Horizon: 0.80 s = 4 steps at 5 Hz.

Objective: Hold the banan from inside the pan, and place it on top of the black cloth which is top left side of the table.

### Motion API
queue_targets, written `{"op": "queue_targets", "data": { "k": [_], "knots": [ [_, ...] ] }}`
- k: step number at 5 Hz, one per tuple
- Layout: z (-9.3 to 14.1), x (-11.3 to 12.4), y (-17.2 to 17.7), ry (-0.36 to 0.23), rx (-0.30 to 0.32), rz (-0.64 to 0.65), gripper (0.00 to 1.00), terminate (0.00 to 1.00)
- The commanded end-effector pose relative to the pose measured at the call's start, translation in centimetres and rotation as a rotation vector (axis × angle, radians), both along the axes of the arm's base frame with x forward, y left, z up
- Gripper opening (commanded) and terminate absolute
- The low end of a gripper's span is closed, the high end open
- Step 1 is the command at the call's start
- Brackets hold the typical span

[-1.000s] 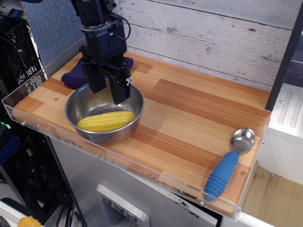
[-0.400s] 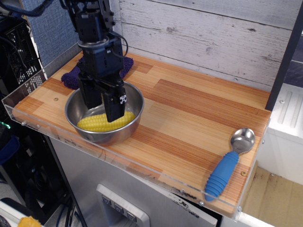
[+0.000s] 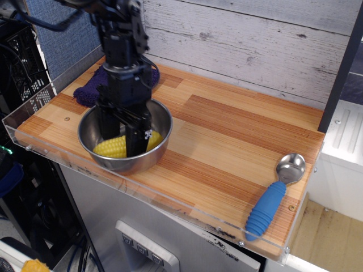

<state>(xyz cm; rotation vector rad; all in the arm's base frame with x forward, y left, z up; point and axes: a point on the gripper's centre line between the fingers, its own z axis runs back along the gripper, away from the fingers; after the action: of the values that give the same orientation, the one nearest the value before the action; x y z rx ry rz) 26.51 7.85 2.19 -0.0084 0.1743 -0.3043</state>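
Note:
The banan, a yellow corn cob (image 3: 112,147), lies in the pan, a shiny steel bowl (image 3: 131,165), at the table's (image 3: 227,136) front left. My gripper (image 3: 122,143) reaches down into the bowl, its two black fingers set either side of the cob's middle. The jaws look open, and the near finger hides the cob's centre. I cannot see whether the pads touch the cob. The black cloth (image 3: 86,92), dark purple and fuzzy, lies just behind the bowl at the table's back left, partly hidden by my arm.
A spoon with a blue ribbed handle (image 3: 271,203) lies at the front right corner. A clear acrylic rim (image 3: 34,127) runs along the table's left and front edges. A grey plank wall (image 3: 255,45) stands behind.
My gripper has come down from above the bowl's rim into the bowl and now straddles the cob. The cob and bowl have not moved.

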Motion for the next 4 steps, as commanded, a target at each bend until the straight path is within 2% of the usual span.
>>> {"op": "queue_targets", "data": {
  "k": [1,2,3,4],
  "knots": [
    [0.8,1.0,0.8,-0.002,0.035,0.04,1.0,0.0],
    [0.8,0.9,0.8,-0.003,0.038,0.043,0.0,0.0],
    [0.9,0.9,0.9,-0.009,0.037,0.057,0.0,0.0],
    [2.0,0.9,0.8,-0.042,-0.004,0.066,0.0,0.0]
  ]
}}
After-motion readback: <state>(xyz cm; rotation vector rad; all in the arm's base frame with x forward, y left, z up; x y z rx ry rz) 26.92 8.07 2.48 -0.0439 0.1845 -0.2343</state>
